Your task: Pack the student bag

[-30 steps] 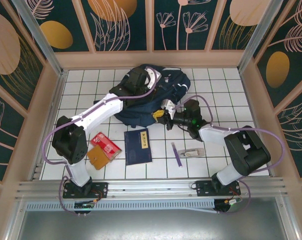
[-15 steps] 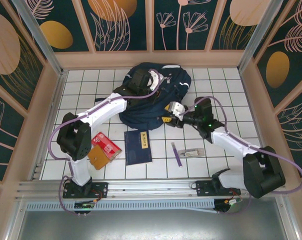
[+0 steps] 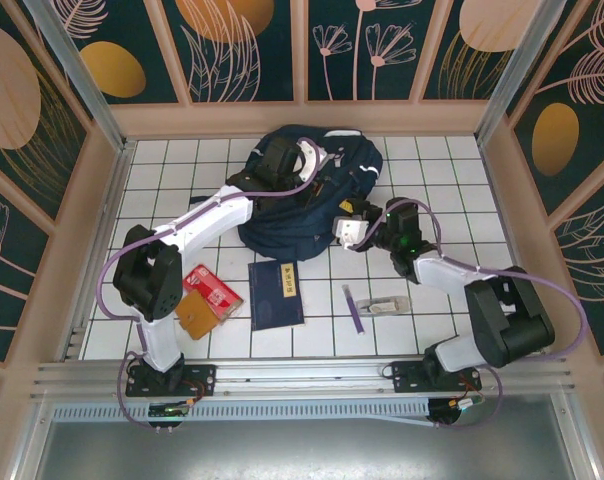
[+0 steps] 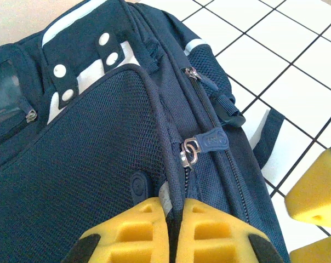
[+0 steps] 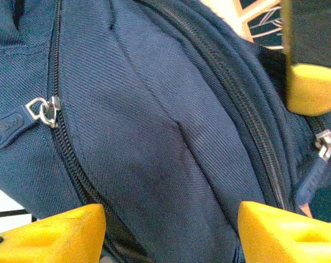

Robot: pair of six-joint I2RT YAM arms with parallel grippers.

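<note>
The student bag (image 3: pixel 317 185), a navy backpack with white stripes, lies at the back middle of the tiled table. My left gripper (image 3: pixel 282 162) rests on its top left. In the left wrist view that gripper (image 4: pixel 175 205) is shut on a raised seam of the student bag (image 4: pixel 100 137), just below a zipper pull (image 4: pixel 206 143). My right gripper (image 3: pixel 345 228) sits at the bag's near right edge. Its yellow fingers (image 5: pixel 61 233) stand open, with the bag's fabric (image 5: pixel 154 126) bulging between them and not pinched. A second zipper pull (image 5: pixel 42 112) hangs at the left of that view.
Near the front lie a dark-blue notebook (image 3: pixel 276 293), a red packet (image 3: pixel 212 292) and a brown wallet (image 3: pixel 195 318). A purple pen (image 3: pixel 353 308) and a small grey object (image 3: pixel 388 304) lie to the right. Wooden walls (image 3: pixel 102 190) enclose the table.
My right gripper has opened and shifted right and back along the bag's edge. The left gripper stays shut on the bag, which barely moved.
</note>
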